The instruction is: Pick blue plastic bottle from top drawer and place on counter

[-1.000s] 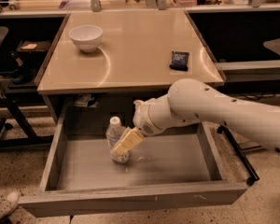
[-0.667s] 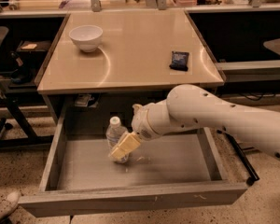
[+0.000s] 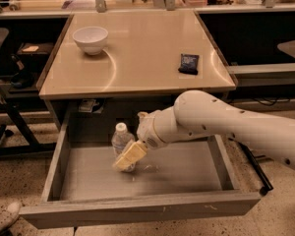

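Perhaps gripper [image 3: 125,161] against bottle [image 3: 120,136] (inside drawer [image 3: 187,175])

One white bowl [image 3: 90,38] and one dark blue packet [image 3: 189,63] sit on the one worktop [image 3: 142,53], while one blue plastic bottle [image 3: 120,137] and one tool [image 3: 127,157] are down in the one top drawer [image 3: 137,211].

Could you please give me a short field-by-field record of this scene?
bottle: upright in the drawer, left of centre
gripper: down inside the drawer, against the bottle's lower front
drawer: pulled open below the counter
counter: no bottle on it yet
bowl: white, on the counter's back left
packet: dark, flat, on the counter's right side
stage: bottle apparently not yet lifted
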You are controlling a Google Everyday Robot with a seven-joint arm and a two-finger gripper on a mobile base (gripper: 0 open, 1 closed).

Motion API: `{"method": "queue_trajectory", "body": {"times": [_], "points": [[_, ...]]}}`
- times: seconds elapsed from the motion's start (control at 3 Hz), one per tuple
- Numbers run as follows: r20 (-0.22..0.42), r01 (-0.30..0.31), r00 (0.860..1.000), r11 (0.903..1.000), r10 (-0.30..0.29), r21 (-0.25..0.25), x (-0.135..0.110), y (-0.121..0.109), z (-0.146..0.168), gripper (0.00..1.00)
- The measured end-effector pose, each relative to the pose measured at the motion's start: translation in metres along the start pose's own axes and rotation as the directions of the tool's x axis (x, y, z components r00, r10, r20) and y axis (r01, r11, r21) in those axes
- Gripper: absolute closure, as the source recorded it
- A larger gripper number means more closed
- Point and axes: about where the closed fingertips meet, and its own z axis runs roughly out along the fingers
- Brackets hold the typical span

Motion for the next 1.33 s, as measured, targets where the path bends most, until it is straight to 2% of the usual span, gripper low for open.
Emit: {"method": "queue_trajectory", "body": {"times": [0.67,1.0,1.33], "points": [[0.002,-0.013,1.000,0.9993,0.013,-0.035,0.0049,0.0037,0.0158,0.00],[0.002,-0.013,1.000,0.9993,0.013,-0.035,0.0049,0.0037,0.0158,0.18],[0.001,-0.013,1.000,0.9993,0.013,-0.035,0.0049,0.0038,0.0158,0.42]]}}
